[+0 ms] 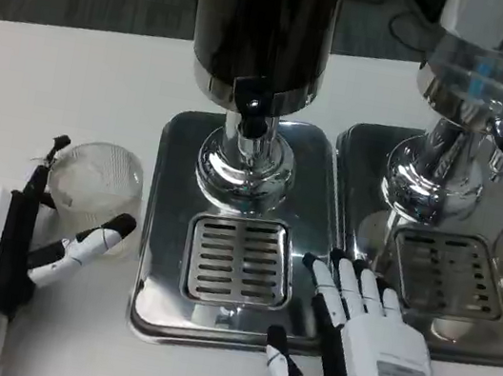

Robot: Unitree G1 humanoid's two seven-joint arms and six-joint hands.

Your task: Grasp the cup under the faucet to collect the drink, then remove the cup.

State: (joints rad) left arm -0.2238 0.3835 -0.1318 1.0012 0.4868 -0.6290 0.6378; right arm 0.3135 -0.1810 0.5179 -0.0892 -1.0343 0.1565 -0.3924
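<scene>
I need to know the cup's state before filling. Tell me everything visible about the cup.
The cup is clear and looks like ribbed plastic, seemingly empty. It stands upright on the white table, left of the dark dispenser's steel tray, not under the faucet. The left hand reaches around it, fingers at its near side; a firm grip isn't clear.
</scene>
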